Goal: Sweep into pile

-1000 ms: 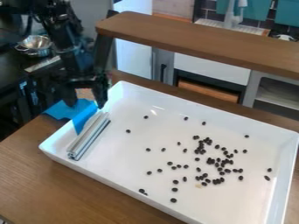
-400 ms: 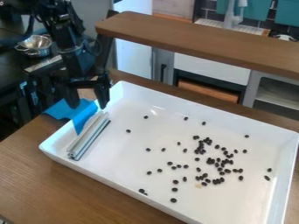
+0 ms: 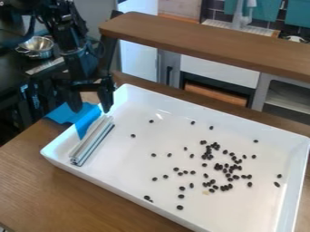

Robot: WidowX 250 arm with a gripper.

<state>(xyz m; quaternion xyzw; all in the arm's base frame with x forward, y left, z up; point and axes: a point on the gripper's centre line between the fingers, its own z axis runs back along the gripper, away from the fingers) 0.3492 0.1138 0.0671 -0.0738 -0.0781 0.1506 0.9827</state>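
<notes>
Your hand (image 3: 91, 110) stands open by the blue sheet (image 3: 84, 123), left in the white tray (image 3: 121, 167); dark beans (image 3: 180, 207) lie scattered, densest right.

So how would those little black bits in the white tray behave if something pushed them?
The black bits look small and rounded, so they would probably roll or scatter a little. They are likely light, needing only a gentle nudge. The shiny tray may let them slide easily, though its raised walls should stop them.
</notes>
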